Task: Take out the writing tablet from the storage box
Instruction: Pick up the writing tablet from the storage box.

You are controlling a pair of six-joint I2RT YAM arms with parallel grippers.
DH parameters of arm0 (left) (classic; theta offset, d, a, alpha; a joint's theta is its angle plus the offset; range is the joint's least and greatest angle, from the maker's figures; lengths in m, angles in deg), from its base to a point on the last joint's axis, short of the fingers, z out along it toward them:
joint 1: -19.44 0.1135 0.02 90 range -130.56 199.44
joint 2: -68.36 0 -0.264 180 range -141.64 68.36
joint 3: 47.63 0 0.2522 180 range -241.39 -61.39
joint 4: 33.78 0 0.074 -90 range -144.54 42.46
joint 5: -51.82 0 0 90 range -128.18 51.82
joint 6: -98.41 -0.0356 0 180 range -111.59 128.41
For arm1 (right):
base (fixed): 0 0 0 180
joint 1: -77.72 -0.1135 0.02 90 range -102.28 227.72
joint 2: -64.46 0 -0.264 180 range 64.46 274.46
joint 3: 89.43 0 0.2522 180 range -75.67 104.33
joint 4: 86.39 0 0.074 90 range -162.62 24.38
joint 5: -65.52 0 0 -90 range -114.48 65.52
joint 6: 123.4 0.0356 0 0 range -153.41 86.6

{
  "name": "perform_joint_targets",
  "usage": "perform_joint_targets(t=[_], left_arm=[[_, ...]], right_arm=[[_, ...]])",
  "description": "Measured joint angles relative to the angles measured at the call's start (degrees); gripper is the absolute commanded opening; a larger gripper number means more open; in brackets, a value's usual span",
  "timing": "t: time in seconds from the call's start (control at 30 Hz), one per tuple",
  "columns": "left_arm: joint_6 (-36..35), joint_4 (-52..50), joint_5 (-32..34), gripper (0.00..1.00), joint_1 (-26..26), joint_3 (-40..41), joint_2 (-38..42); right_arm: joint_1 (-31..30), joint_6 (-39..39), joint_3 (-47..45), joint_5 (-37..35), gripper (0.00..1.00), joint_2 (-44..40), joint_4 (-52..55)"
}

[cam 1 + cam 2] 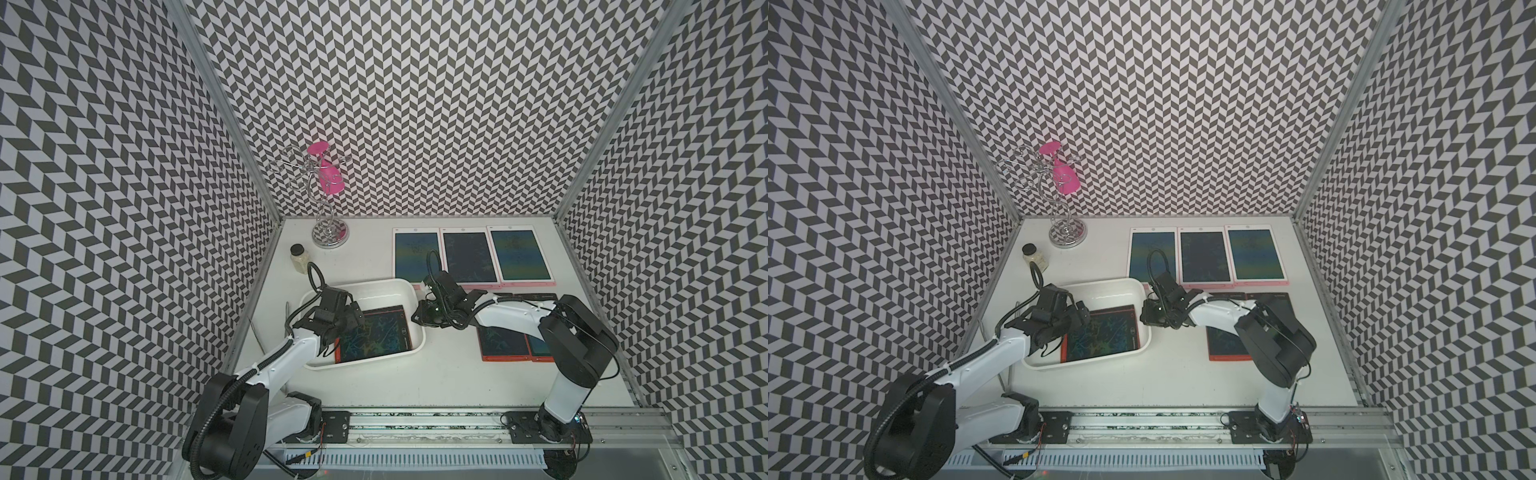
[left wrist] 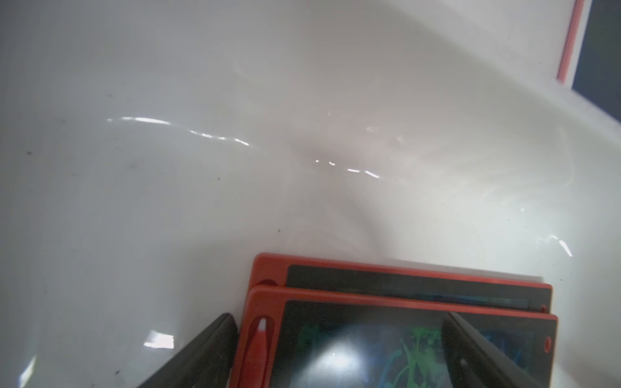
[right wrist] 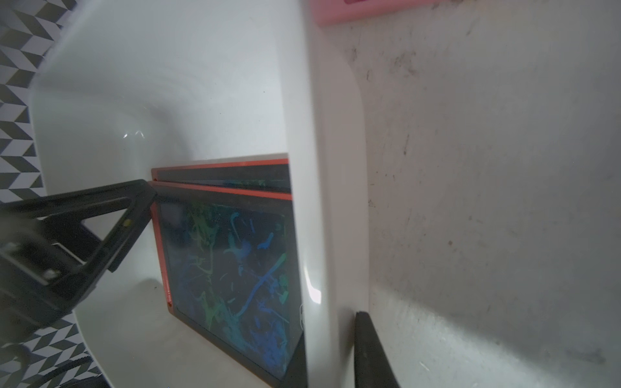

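A: Where's tablet (image 1: 372, 334)?
B: In box (image 1: 365, 286), on top of another, up against R wall. Long axis runs L–R.
A: L tool (image 2: 337, 315)?
B: Jaws wide apart, low at tablet's far-L corner. One finger (image 2: 208, 349) off the L short edge, the other over the screen. Nothing gripped.
A: R tool (image 1: 419, 316)?
B: Pinched on box's R wall, prob. as a brace.
A: So?
B: Both arms near. Reckon L arm must catch that L edge and lift w/o dragging lower tablet (image 2: 403, 284).
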Motion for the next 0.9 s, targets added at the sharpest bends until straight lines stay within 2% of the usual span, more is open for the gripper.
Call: perform_joint_targets(t=[0.2,0.63,0.9], left_arm=[[-0.39,-0.57,-1.36,0.93,0.09,0.00,3.82],[-1.55,-1.55,-2.12,0.91,0.22,0.00,3.48],[-2.47,-1.20,-3.96,0.85,0.55,0.00,3.74]], right_arm=[[-0.15,0.04,0.28,0.42,0.17,0.72,-0.46],[-0.26,-0.33,1.81,1.11,0.16,2.08,-0.44],[-0.28,-0.37,2.01,1.11,0.16,2.25,-0.31]])
